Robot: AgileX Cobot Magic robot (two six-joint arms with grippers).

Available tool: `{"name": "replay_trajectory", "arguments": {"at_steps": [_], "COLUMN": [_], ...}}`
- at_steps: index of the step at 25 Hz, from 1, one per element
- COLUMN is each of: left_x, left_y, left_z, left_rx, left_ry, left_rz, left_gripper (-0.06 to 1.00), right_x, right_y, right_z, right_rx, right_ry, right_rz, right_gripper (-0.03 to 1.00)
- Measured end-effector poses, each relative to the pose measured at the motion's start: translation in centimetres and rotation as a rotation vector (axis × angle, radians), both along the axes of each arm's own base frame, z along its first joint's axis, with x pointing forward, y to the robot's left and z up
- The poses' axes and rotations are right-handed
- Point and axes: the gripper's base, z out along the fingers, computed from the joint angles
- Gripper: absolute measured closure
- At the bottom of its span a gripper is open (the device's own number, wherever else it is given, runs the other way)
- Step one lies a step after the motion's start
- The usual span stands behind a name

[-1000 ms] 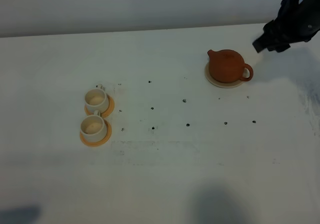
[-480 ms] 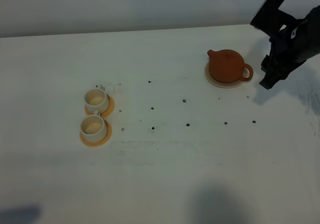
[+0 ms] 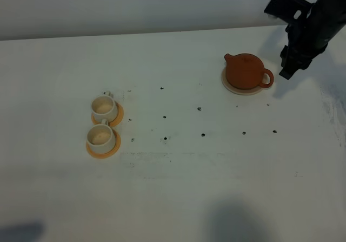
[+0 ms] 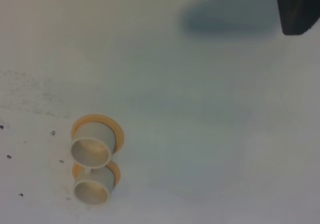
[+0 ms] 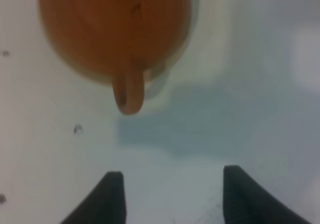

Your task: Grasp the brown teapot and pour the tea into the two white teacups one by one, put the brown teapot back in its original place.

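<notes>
Right pincer part open, nothing between the jaws. In the right wrist view both tips frame bare surface. It hangs just beside the brown teapot, on the handle side, not touching. The loop handle points straight back at the pincer, so this lineup looks like the approach for a handle grab. Judged step: reaching, grasp not yet made.

Teapot sits upright on its pale coaster, lid on, spout aimed away from the arm. That is its home spot and where it must return.

The two white teacups are well apart from the pot, on the far left of the surface. Each stands on an orange saucer, side by side and nearly touching. Both are upright with open mouths up, ready for pouring one after the other.

Left pincer: only a dark corner piece shows in its wrist view, so its state cannot be told. That camera looks down on the cups, likely parked clear of the pour path.
</notes>
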Motion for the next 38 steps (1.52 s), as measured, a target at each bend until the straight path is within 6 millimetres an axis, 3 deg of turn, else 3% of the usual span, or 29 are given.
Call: {"name": "replay_trajectory", "arguments": {"at_steps": [4, 14, 22, 30, 38], "left_x": [0.0, 0.0, 0.0, 0.0, 0.0], "left_y": [0.0, 0.0, 0.0, 0.0, 0.0], "left_z": [0.0, 0.0, 0.0, 0.0, 0.0], "left_rx": [0.000, 0.000, 0.000, 0.000, 0.000], "left_ry": [0.000, 0.000, 0.000, 0.000, 0.000], "left_rz": [0.000, 0.000, 0.000, 0.000, 0.000], "left_gripper": [0.67, 0.67, 0.67, 0.67, 0.67], "right_x": [0.9, 2.8, 3.2, 3.8, 4.3], "right_y": [0.3, 0.7, 0.9, 1.4, 2.0], "right_z": [0.3, -1.4, -1.8, -4.4, -4.2], "right_rx": [0.040, 0.053, 0.059, 0.054, 0.058], "right_ry": [0.029, 0.124, 0.129, 0.178, 0.162], "right_rz": [-0.021, -0.022, -0.012, 0.009, 0.025], "right_gripper": [0.55, 0.55, 0.55, 0.55, 0.55]}}
